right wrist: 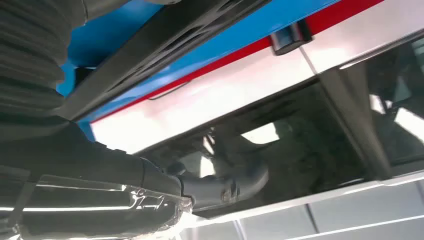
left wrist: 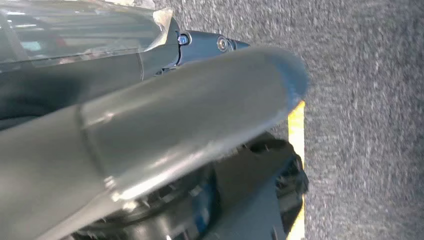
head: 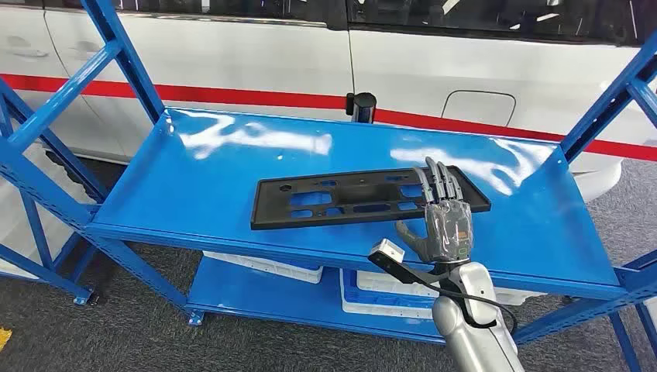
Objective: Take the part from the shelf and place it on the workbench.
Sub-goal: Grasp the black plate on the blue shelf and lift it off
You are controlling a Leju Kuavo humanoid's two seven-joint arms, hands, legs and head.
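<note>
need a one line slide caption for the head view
Right hand reaches with fingers extended over the near end of the black part lying flat on the blue shelf, not yet gripping it.

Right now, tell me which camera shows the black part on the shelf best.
The head view: the black part lies whole and flat on the blue shelf, the right hand at its near right end. The right wrist view catches a dark edge-on strip of it. The left wrist view faces floor.
</note>
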